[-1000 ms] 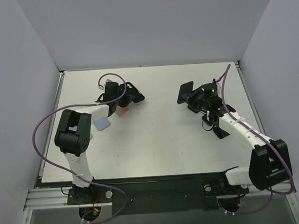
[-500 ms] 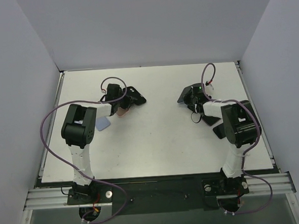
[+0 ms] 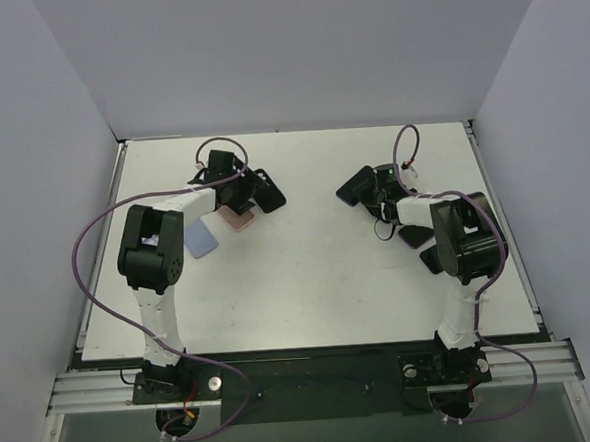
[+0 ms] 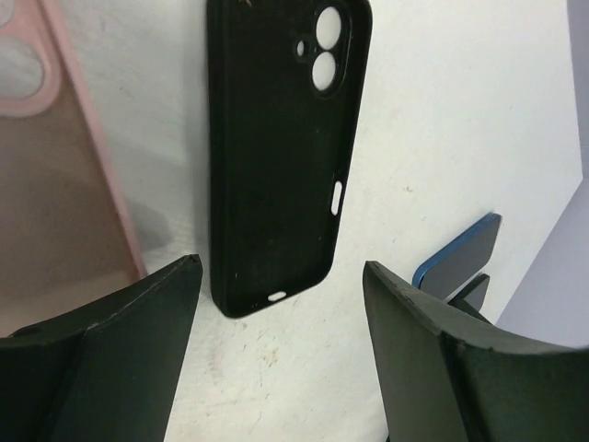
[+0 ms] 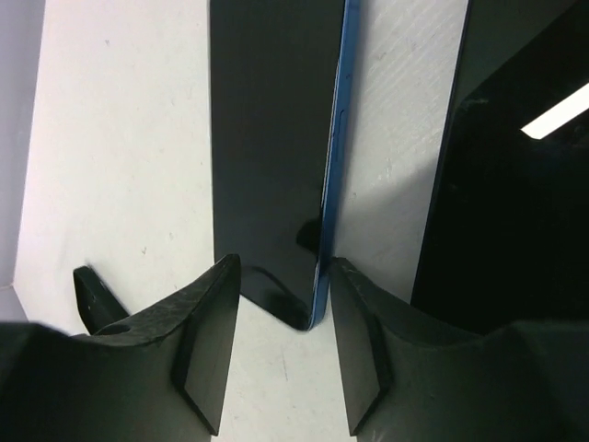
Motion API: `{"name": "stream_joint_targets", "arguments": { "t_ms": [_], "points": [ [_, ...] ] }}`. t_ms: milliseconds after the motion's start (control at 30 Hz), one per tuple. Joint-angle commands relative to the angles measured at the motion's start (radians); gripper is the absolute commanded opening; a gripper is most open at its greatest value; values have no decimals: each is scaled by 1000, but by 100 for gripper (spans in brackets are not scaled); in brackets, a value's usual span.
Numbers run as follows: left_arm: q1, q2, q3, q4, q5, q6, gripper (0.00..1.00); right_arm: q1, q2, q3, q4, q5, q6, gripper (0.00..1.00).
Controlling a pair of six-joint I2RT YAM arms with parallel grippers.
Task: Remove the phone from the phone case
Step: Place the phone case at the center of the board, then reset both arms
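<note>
The black phone case [image 4: 276, 157] lies flat on the white table [image 3: 309, 280], open side up, its camera holes showing. My left gripper [image 4: 281, 265] stands open just short of the case's near end, touching nothing; from above it [image 3: 241, 191] sits beside the case [image 3: 265, 190]. The phone [image 5: 276, 147], dark with a blue rim, lies screen up at the right. My right gripper [image 5: 282, 265] is open, its fingers either side of the phone's near end with a small gap. From above, the phone [image 3: 351, 185] lies just left of that gripper [image 3: 373, 188].
A pink case [image 3: 238, 219] and a pale blue case [image 3: 201, 239] lie near the left arm. A second dark phone [image 5: 515, 184] lies right of the blue-rimmed one, and a further dark slab [image 3: 433, 258] sits by the right arm.
Both grippers have opened. The left one has let go of the black case and the right one has let go of the phone; both things now lie on the table.
</note>
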Motion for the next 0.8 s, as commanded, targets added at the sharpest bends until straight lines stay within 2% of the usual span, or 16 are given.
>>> {"name": "stream_joint_targets", "arguments": {
  "t_ms": [0, 100, 167, 233, 367, 433, 467, 500, 633, 767],
  "points": [
    [-1, -104, 13, -88, -19, 52, 82, -2, -117, 4, -113, 28, -83, 42],
    [-3, -144, 11, -135, -26, 68, 84, -2, -240, 5, -289, 54, -179, 49],
    [-10, -203, 7, -172, -44, 99, 84, 1, -327, 11, -430, 84, -261, 60],
    [-24, -276, -16, -194, -81, 134, 85, 3, -419, 13, -592, 92, -335, 61],
    [-70, -483, -133, -152, -94, 170, 86, 35, -703, -109, -728, 139, -438, 64],
    [-119, -600, -185, -155, -142, 199, 88, 61, -864, -175, -795, 182, -481, 73],
    [-160, -681, -212, -157, -172, 223, 88, 67, -969, -189, -844, 193, -501, 74],
    [-184, -727, -229, -161, -189, 232, 88, 80, -1016, -209, -871, 200, -505, 81],
    [-294, -971, -311, -186, -297, 269, 88, 129, -1265, -210, -1033, 217, -538, 83],
    [-330, -1170, -403, -188, -321, 280, 88, 147, -1449, -184, -1106, 186, -570, 84]
  ]
}}
